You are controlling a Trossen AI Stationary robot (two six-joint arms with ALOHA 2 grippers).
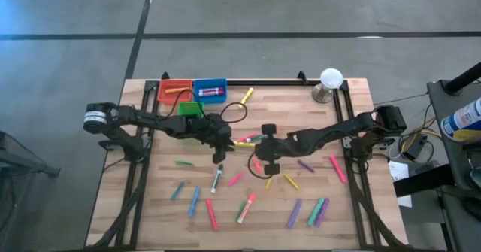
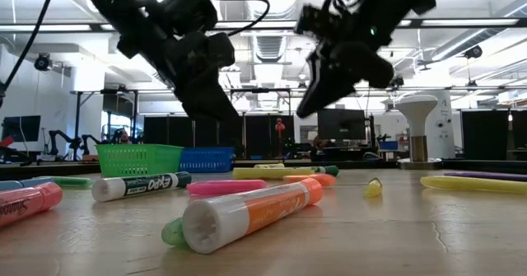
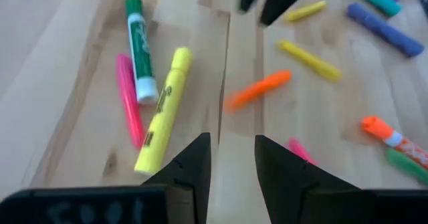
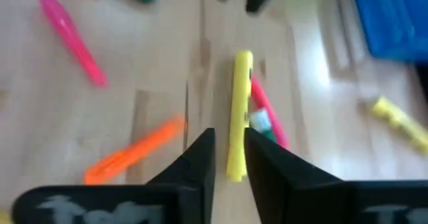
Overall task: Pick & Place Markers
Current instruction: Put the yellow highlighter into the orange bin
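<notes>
Wooden slatted table (image 1: pixel 158 207) carries scattered thin coloured markers (image 1: pixel 212 214), while near its middle the empty left gripper (image 3: pixel 231 158) and empty right gripper (image 4: pixel 229 158), both slightly parted, hover over a long yellow marker (image 3: pixel 164 109).

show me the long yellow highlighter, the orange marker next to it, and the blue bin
Long yellow highlighter (image 3: pixel 162 114): left wrist view, mid-barrel.
Orange marker (image 3: pixel 259 89): left wrist view, middle of its body.
Blue plastic bin (image 1: pixel 210 92): high view, on its rim.
</notes>
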